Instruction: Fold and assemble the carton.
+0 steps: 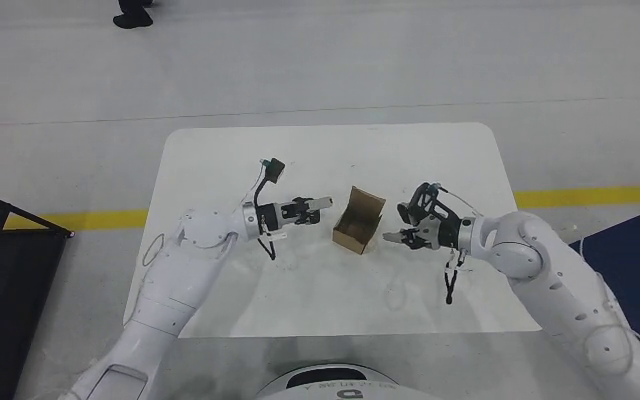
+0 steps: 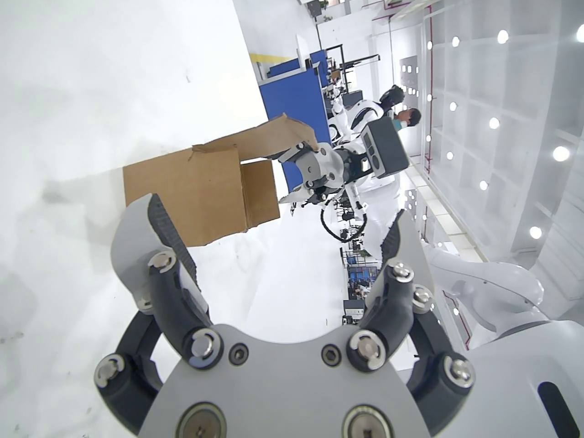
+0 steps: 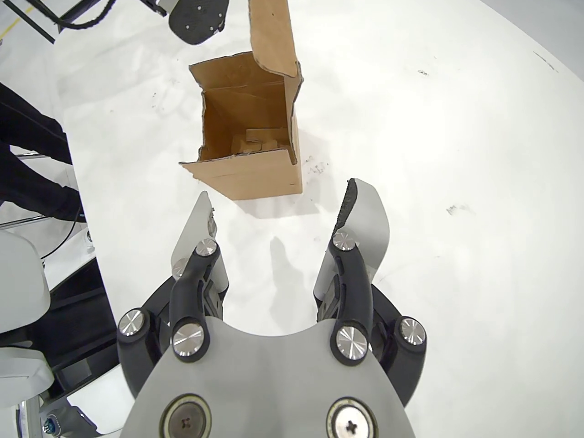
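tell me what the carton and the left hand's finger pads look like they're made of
Carton: brown corrugated cardboard with a matte finish, judging by its rough cut edges and fold creases. Left hand pads: probably black rubber, matte, with a ribbed face. The shells behind them look like smooth pale metal or plastic; I cannot tell which.

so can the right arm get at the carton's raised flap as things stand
Probably yes: the right tool is open and faces the carton, with only bare table between them, and the raised flap stands free, nothing covering it.
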Action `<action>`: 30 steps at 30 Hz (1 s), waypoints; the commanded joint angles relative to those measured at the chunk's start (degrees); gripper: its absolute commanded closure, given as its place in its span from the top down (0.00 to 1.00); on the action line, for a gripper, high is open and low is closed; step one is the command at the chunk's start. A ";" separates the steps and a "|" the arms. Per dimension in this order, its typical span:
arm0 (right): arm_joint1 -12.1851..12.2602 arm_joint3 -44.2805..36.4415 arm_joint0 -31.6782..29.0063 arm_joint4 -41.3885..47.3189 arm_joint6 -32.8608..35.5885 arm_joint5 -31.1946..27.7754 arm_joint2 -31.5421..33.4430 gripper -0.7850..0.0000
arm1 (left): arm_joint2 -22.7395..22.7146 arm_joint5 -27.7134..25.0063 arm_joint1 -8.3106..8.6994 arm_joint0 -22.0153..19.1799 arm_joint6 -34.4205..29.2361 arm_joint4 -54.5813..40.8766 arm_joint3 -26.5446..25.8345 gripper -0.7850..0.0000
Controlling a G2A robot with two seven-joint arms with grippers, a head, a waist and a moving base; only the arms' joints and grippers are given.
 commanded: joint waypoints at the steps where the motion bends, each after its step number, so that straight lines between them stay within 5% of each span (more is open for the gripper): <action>1: -0.31 0.59 1.01 0.09 -0.09 0.43 -0.93 0.80 | 0.87 -0.35 -0.17 0.00 0.83 -0.16 0.12 1.00; 16: -2.52 1.53 7.11 1.81 5.09 7.25 -6.82 0.77 | 7.66 -5.24 -1.84 -3.36 2.25 -2.25 7.82 1.00; 26: -3.62 -0.16 9.68 2.49 13.09 15.83 -9.42 0.67 | 8.54 -7.99 -2.22 -3.21 2.31 -6.32 9.18 1.00; 30: -3.80 -2.36 10.22 1.76 16.56 18.71 -9.78 0.73 | 7.25 -9.02 -1.99 -2.93 2.77 -8.11 9.76 1.00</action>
